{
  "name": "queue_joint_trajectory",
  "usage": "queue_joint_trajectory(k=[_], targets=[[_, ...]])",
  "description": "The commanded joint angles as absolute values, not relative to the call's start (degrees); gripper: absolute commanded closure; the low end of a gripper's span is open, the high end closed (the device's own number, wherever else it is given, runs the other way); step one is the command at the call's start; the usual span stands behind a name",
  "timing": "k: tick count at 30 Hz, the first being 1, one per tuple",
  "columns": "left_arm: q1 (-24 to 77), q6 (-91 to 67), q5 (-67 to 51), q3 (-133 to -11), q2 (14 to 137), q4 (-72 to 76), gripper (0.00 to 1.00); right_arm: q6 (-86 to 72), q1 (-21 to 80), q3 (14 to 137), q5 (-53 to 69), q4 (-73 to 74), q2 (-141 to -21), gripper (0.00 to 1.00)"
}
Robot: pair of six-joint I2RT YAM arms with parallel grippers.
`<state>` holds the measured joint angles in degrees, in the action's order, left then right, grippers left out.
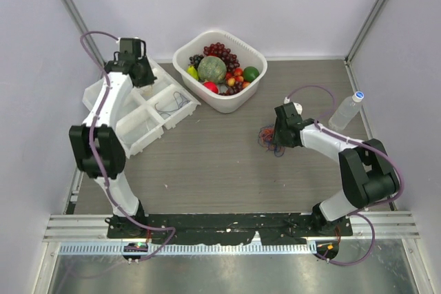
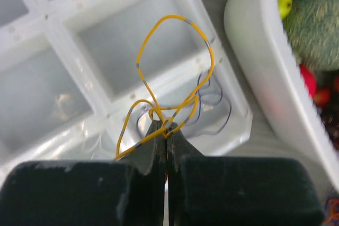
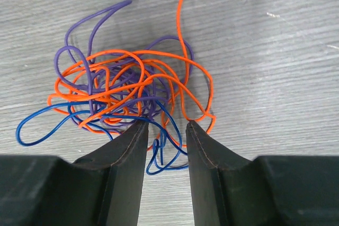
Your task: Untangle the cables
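The left end effector is clamped shut on a yellow cable. It pinches the cable where several strands cross, and one tall loop with grey bands stands up beyond the fingertips. Below it is a white divided tray at the far left of the bench. Thin dark cables lie curled in the tray's compartment nearest the basket. That basket sits just right of the tray, at the far middle of the bench, and holds grapes, a melon and other fruit.

The right end effector is open to a narrow gap, its fingertips at the near edge of a tangle of orange, purple and blue cables. A blue loop lies between the fingers, and whether they touch it cannot be told. The tangle rests on the bare bench right of centre, well apart from the tray. One orange strand trails away from it on the far side. A clear bottle stands upright near the right wall, beyond the right arm.
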<state>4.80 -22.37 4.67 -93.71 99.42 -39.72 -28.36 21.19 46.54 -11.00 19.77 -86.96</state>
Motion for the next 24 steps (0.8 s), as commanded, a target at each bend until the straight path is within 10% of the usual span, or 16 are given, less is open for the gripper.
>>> queue_joint_trajectory(k=[1,8,11,15,24], targets=[[0.9,-26.6,-2.3,-105.7,110.4,-42.2,1.00,-26.9,21.1,50.4,-11.0,19.5,-86.7,0.60],[-1.8,-27.2,-6.2,-117.1,123.0,-45.3,0.98,-26.0,21.1,50.3,-12.5,21.4,-84.0,0.59],[-1.9,-26.6,-6.9,-121.2,125.6,-47.9,0.60,-25.9,21.1,49.7,-13.2,22.2,-81.1,0.59],[-1.9,-26.2,-7.5,-118.3,122.2,-46.2,0.41,-26.5,21.2,49.0,-14.2,22.5,-78.5,0.59],[3.9,-24.9,-10.9,-103.1,108.5,-44.7,0.38,-23.8,19.9,52.6,-15.6,23.4,-83.8,0.58]])
